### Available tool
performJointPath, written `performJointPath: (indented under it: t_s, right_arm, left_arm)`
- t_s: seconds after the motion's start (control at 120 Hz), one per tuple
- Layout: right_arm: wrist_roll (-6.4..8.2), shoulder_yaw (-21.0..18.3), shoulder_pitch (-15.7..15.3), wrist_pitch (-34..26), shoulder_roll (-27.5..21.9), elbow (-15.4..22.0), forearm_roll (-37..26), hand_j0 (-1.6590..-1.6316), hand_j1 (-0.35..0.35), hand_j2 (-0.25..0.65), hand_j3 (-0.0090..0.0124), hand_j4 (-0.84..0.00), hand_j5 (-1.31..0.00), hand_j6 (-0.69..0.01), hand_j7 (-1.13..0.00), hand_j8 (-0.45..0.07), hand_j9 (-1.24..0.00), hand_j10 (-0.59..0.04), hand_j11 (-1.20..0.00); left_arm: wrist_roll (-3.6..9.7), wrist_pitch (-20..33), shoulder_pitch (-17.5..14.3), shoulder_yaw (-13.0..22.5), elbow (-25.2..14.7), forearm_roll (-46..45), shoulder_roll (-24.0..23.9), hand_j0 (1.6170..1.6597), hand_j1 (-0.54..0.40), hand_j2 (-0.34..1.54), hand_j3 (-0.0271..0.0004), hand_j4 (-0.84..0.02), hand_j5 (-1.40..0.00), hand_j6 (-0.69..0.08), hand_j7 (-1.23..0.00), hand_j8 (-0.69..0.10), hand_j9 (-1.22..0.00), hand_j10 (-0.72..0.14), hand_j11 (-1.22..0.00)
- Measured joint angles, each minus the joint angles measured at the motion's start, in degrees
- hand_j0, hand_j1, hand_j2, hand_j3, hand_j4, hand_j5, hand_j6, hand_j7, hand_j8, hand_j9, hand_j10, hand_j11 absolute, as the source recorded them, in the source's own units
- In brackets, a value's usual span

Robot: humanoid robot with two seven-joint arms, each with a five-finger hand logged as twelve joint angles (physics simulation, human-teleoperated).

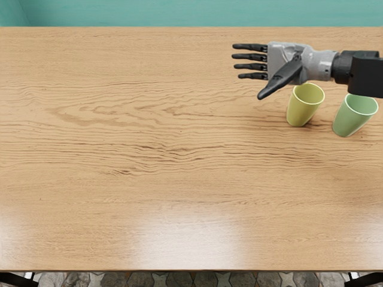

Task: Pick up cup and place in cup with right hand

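Note:
My right hand (pixel 261 70) reaches in from the right edge at the upper right, its fingers straight and spread toward the left, holding nothing. Just below its wrist a yellow cup (pixel 302 106) stands upright on the table. A green cup (pixel 352 118) stands upright to the right of the yellow one, apart from it, below the dark forearm. Both cups have their mouths facing up. The left arm does not show.
The wooden table (pixel 149 143) fills most of the view. Its far edge runs below a teal wall (pixel 179 13), and its near edge lies along the bottom of the picture, above a patterned floor.

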Motion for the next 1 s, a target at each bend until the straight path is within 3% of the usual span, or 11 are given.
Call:
performJointPath:
  t_s: [0.217, 0.392, 0.575, 0.792, 0.883, 1.0]
  right_arm:
    - [-0.75, 0.65, 0.42, 0.0, -0.13, -0.14, -2.0, -1.6581, -0.349, 0.001, 0.0, 0.0, 0.0, 0.001, 0.0, 0.001, 0.0, 0.001, 0.0]
    - [-0.64, 6.21, 1.38, -0.01, -0.51, -0.15, -21.02, -1.6581, -0.349, 0.001, 0.0, 0.0, 0.0, 0.001, 0.0, 0.0, 0.0, 0.0, 0.0]
    - [-0.78, 7.17, 3.28, -4.37, -0.63, 0.62, -35.42, -1.6581, -0.349, 0.001, 0.0, -0.001, 0.0, -0.001, 0.0, -0.001, 0.0, 0.0, 0.0]
    - [-9.48, 4.61, 3.69, -13.32, -1.52, 2.09, -41.02, -1.6581, -0.349, 0.0, 0.0, -0.002, 0.0, -0.002, 0.0, -0.002, 0.0, -0.001, 0.0]
    - [-11.03, 3.03, 3.79, -16.03, -1.59, 2.34, -43.12, -1.6581, -0.349, 0.0, 0.0, -0.002, 0.0, -0.003, 0.0, -0.002, 0.0, -0.001, 0.0]
    - [-11.69, -0.93, 4.52, -21.36, -1.3, 2.34, -44.36, -1.6581, -0.349, 0.001, 0.0, -0.003, 0.0, -0.004, 0.0, -0.003, 0.0, -0.002, 0.0]
  left_arm:
    - [0.0, 0.0, 0.0, 0.0, -0.01, 0.0, 0.0, 1.658, 0.335, 0.0, -0.0001, -0.012, -0.01, -0.012, -0.01, -0.012, -0.01, -0.012, -0.01]
    - [0.0, 0.0, 0.0, 0.0, 0.0, 0.0, 0.0, 1.6581, 0.335, 0.0, -0.0001, -0.012, -0.01, -0.012, -0.01, -0.012, -0.01, -0.012, -0.01]
    - [0.0, 0.0, 0.0, 0.0, -0.01, 0.0, 0.0, 1.6581, 0.335, 0.0, -0.0001, -0.012, -0.01, -0.012, -0.01, -0.012, -0.01, -0.012, -0.01]
    - [0.0, 0.01, 0.0, 0.0, 0.0, 0.0, 0.0, 1.6581, 0.335, 0.0, -0.0001, -0.012, -0.01, -0.012, -0.01, -0.012, -0.01, -0.012, -0.01]
    - [0.0, 0.0, 0.0, 0.0, 0.0, 0.0, 0.0, 1.6581, 0.335, 0.0, -0.0001, -0.012, -0.01, -0.012, -0.01, -0.012, -0.01, -0.012, -0.01]
    - [0.0, -0.01, 0.0, 0.0, -0.01, 0.0, 0.0, 1.6581, 0.335, 0.0, -0.0001, -0.012, -0.01, -0.012, -0.01, -0.012, -0.01, -0.012, -0.01]
